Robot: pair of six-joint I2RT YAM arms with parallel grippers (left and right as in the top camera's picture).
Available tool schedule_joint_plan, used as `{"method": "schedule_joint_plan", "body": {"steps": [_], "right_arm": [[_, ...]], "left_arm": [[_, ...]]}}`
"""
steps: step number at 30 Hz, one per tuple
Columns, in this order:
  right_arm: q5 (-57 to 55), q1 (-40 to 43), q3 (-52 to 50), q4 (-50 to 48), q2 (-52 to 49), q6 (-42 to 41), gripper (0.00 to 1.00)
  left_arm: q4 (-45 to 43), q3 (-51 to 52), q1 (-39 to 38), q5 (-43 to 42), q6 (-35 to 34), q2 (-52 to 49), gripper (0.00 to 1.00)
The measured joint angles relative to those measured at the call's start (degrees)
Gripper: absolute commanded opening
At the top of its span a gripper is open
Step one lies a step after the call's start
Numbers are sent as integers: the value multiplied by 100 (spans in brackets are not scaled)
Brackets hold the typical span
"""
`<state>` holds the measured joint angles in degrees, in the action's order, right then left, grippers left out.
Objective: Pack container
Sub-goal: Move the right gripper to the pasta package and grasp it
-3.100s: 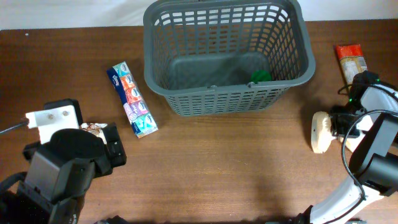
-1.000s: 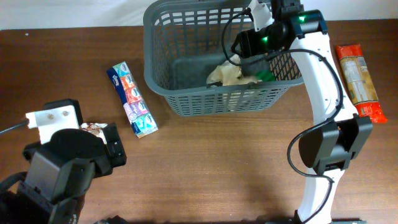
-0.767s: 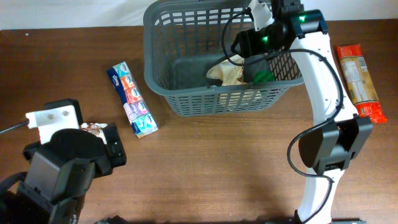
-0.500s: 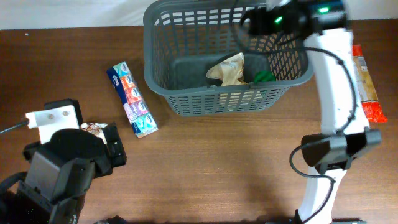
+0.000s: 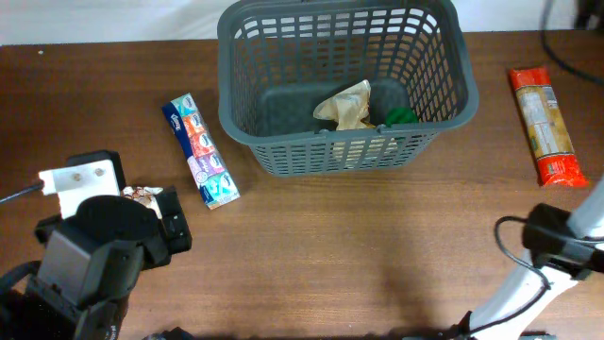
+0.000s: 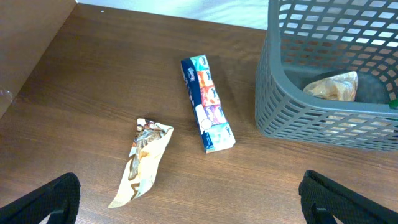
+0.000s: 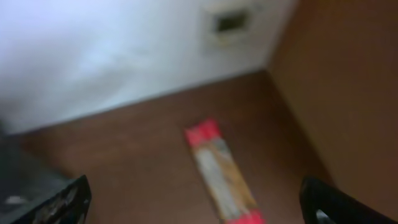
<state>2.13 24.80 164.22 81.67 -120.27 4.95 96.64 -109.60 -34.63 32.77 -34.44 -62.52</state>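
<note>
The container, a dark grey lattice basket, stands at the back middle of the table. On its floor lie a crumpled beige packet and a small green thing. The left wrist view shows the container at right with the beige packet inside. My left gripper is open high over the table, and a tan wrapper lies just ahead of it. My right gripper is open and empty, high above a red and orange pasta pack. That view is blurred.
A strip of tissue packs lies left of the container. The pasta pack lies at the far right. My left arm fills the near-left corner, with the tan wrapper beside it. The right arm's base stands near right.
My right gripper opened wider, left the beige packet in the container, rose and swung right, out of the overhead view. The left arm has not moved.
</note>
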Motion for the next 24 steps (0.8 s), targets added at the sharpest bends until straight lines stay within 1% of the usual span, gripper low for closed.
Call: {"method": "schedule_joint_plan", "body": {"steps": [6,11,14,17,19,21,24], "right_arm": [[109,787,-992,-61,-131,323,99],[208,946,-2090,-177,-378,264,99],[291,946,-2649,-605,-487,280,99],[339,907,-3038,-1023,-555,612,99],[299,857,-3095,-1106,-586,879,99],[223,809,-3095,-1152,-638,1342,99],[192,807,-3095,-1290,-772,1709,99]], "left_arm": [[2,0,0,-2,0,0,100],[0,0,0,-2,0,0,100],[0,0,0,-2,0,0,99],[0,0,0,-2,0,0,100],[0,0,0,-2,0,0,100],[0,0,0,0,0,0,100],[0,0,0,-2,0,0,100]]}}
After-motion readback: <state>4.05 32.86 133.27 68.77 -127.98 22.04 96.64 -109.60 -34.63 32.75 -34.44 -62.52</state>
